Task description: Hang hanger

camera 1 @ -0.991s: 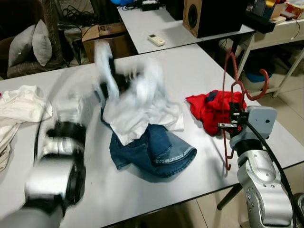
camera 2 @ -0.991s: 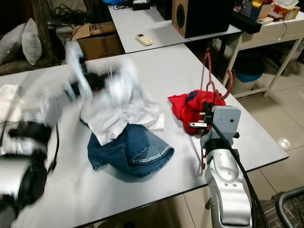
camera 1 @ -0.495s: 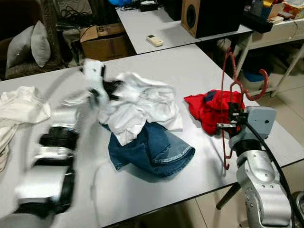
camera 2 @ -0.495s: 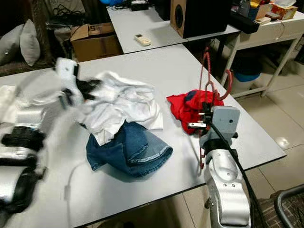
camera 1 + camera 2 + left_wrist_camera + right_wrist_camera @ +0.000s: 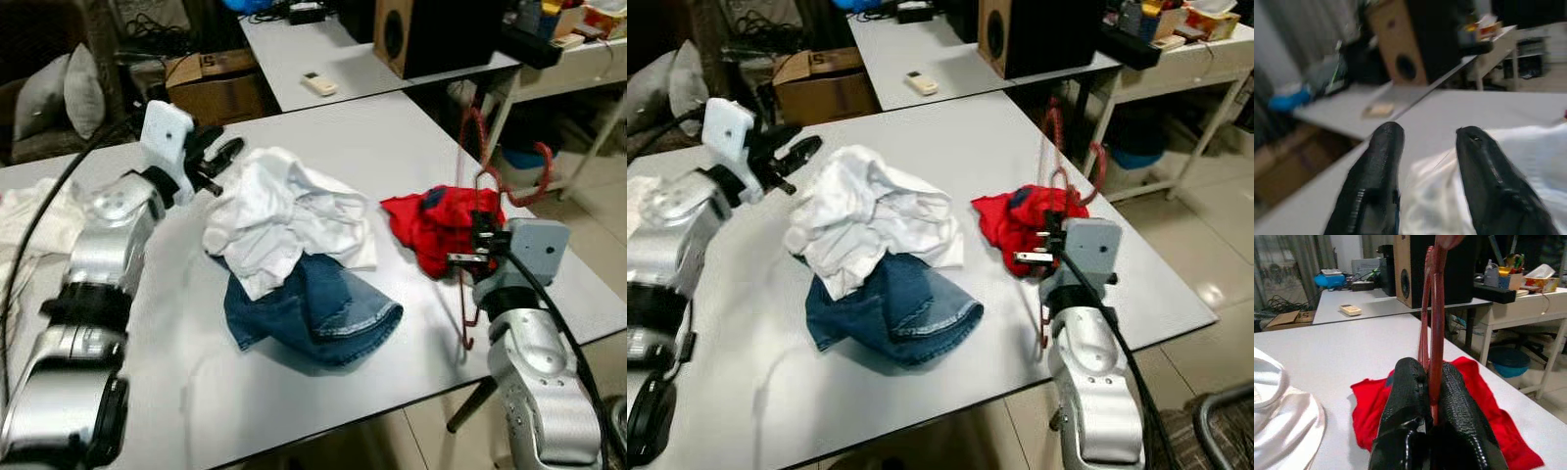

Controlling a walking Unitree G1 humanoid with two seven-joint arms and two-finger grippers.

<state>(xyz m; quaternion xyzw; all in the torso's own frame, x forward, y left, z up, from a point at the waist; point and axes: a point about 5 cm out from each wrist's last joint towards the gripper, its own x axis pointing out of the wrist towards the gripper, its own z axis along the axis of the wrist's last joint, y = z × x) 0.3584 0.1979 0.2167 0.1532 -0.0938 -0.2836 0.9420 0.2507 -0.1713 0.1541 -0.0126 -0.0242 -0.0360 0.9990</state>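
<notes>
A red wire hanger stands upright at the table's right edge, and my right gripper is shut on its lower wire, just in front of a crumpled red garment. The hanger's hook points up and to the right, beyond the table edge. My left gripper is open over the back left of the grey table, with nothing between its fingers. It hovers just left of a white garment heaped on a pair of blue jeans.
More white cloth lies at the table's far left. Behind is a second table with a remote and a speaker, plus a cardboard box. Tiled floor lies beyond the right edge.
My left arm had the white garment lifted, let it drop onto the pile and drew back to the left, fingers open. The right arm with the hanger has stayed put.
</notes>
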